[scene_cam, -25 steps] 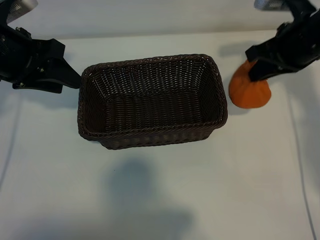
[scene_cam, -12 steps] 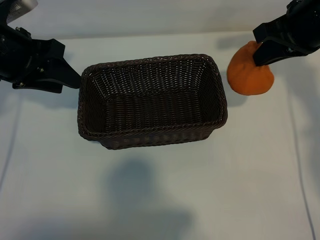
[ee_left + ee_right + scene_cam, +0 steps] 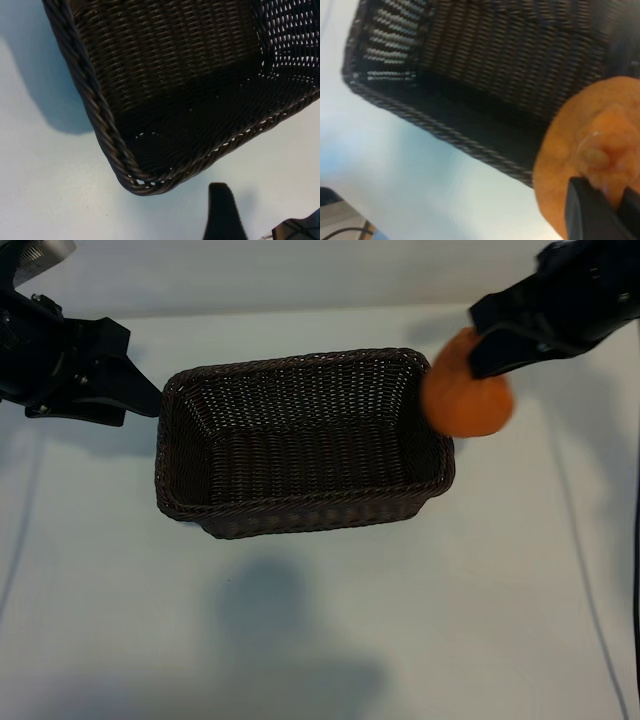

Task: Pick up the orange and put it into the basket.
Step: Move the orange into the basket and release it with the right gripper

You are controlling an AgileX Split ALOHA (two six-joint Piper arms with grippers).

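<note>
Oranges: one orange [image 3: 466, 392], rough-skinned with a knobbly top, off the table and hanging just over the right end rim of the basket.
Baskets: one dark brown wicker basket [image 3: 300, 498], rectangular with a braided rim, lying between the two grippers; nothing inside it.
Grippers: two, both black.
Right gripper: the right gripper [image 3: 482, 358] is pinched nearly closed on the knobbly top of the orange, which hangs below its fingertips; the basket's right end is directly beneath and beside it.
Left gripper: the left gripper [image 3: 150, 400] sits at the basket's left end, its tip just beside the rim, jaws parted fairly wide with nothing between them.
Table: one white table [image 3: 320, 640]; a soft shadow lies on it in front of the basket.
Hidden or cut off: both arms run out of the exterior view at the top corners. In the right wrist view the orange [image 3: 590, 165] is cut by the edge and partly covered by a finger [image 3: 590, 212]. In the left wrist view only one finger [image 3: 222, 215] shows, beside a corner of the basket [image 3: 100, 115]; whether it touches the wicker cannot be told.
</note>
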